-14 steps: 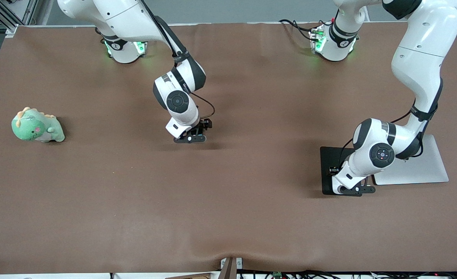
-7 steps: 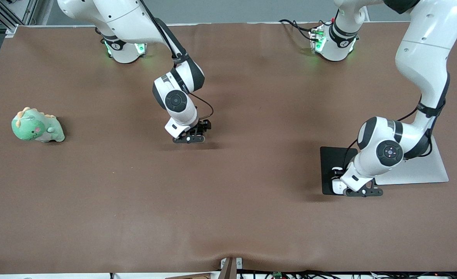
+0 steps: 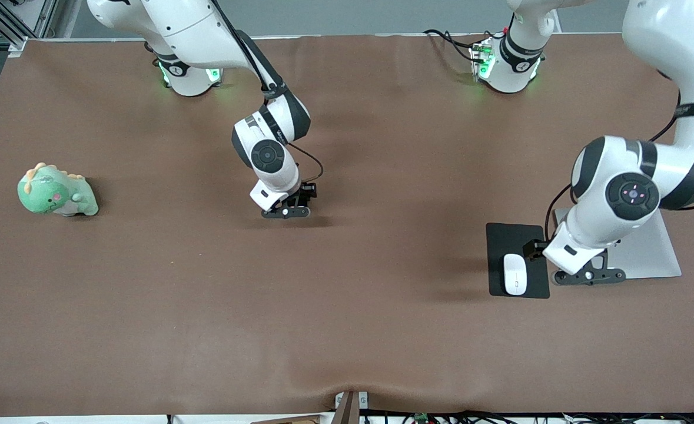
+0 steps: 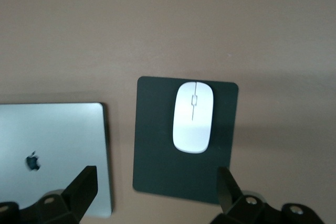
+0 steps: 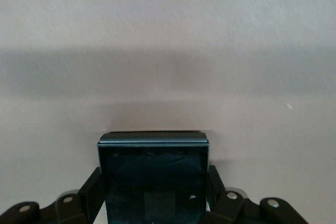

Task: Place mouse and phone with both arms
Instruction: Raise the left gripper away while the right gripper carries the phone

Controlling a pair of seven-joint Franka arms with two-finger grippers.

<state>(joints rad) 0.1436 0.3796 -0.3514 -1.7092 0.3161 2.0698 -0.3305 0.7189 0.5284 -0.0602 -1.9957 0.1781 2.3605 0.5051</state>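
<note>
A brown cloth covers the whole table (image 3: 146, 306), wrinkled into a small fold at the edge nearest the front camera. At the left arm's end, the white mouse (image 3: 515, 274) lies alone on a black mouse pad (image 3: 508, 238), which sits just beside a closed silver laptop (image 3: 653, 256). The left gripper (image 3: 588, 275) hangs above the pad and laptop, its jaws spread wide and holding nothing. Near the middle of the table, the right gripper (image 3: 286, 211) is low over the cloth, its jaws closed on the sides of the glossy black phone (image 5: 153, 174). A green plush dinosaur (image 3: 55, 192) rests at the right arm's end.
</note>
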